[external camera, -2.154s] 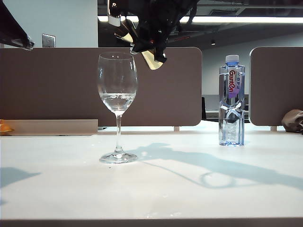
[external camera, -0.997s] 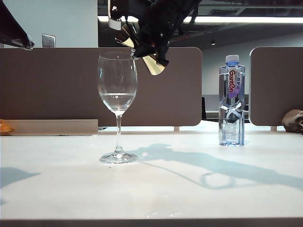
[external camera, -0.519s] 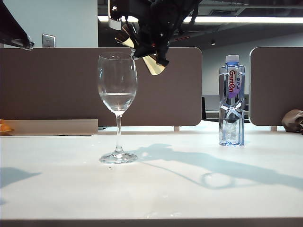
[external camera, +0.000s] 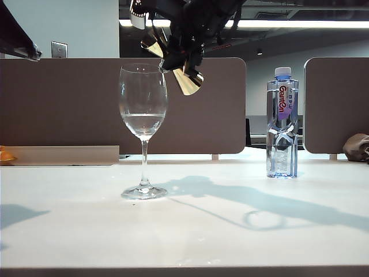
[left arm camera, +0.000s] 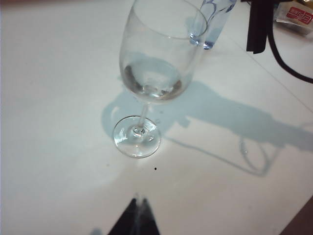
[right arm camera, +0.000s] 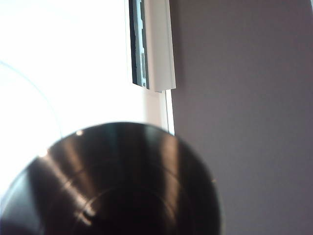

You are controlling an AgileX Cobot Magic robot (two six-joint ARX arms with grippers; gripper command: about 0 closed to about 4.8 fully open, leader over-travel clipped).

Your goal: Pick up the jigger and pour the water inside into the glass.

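Note:
The gold jigger point(external camera: 187, 81) hangs tilted just above and right of the rim of the glass point(external camera: 143, 98), held at its waist by my right gripper point(external camera: 176, 57), which is shut on it. Its dark hollow cone point(right arm camera: 117, 186) fills the right wrist view and hides the fingers. The stemmed glass point(left arm camera: 156, 58) stands on the white table with still water point(external camera: 143, 122) in the bottom of its bowl. My left gripper point(left arm camera: 138, 198) hovers over the table, apart from the glass's foot point(left arm camera: 137, 136), its tips pressed together with nothing between them.
A clear plastic bottle point(external camera: 282, 130) with a blue cap stands at the back right of the table. Brown partition panels point(external camera: 69, 104) run behind the table. The left arm point(external camera: 14, 34) shows as a dark shape at the upper left.
The right wrist has rolled a little, turning the jigger's lower cone mouth further round beside the glass rim. The water in the glass has gone still. The left arm has not moved.

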